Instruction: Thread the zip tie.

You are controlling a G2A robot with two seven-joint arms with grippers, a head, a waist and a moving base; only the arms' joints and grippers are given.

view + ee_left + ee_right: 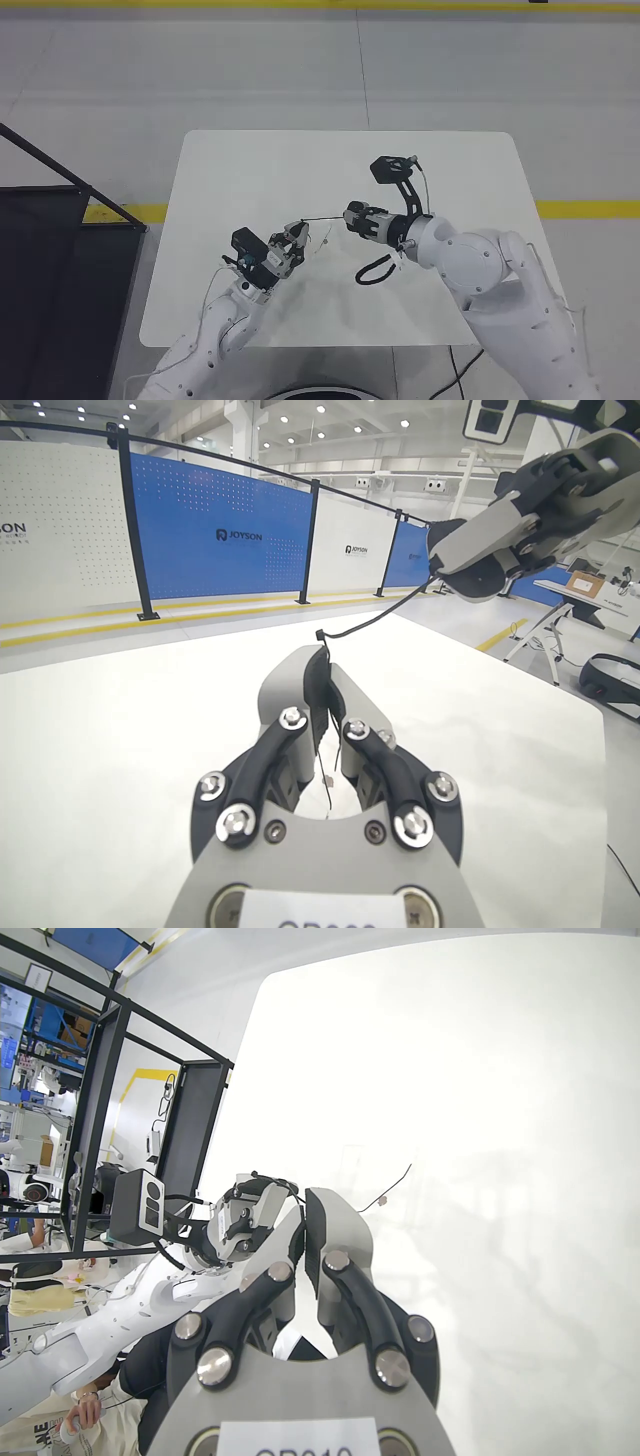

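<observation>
A thin black zip tie (322, 219) is stretched in the air over the white table (240, 180), between my two grippers. My left gripper (325, 660) is shut on it just below its small square head (319, 634), which sticks up past the fingertips. From the head the strap (380, 617) runs across to my right gripper (437, 570), which is shut on its other end. A thinner strand (330, 770) hangs down behind the left fingers. In the right wrist view my right gripper (304, 1215) pinches the strap, with my left gripper (287, 1190) close in front of it.
A black metal frame (60, 260) stands beside the table's left edge. A loop of black cable (375, 272) hangs under the right arm. Bare tabletop lies all around the grippers, widest toward the far edge (350, 135).
</observation>
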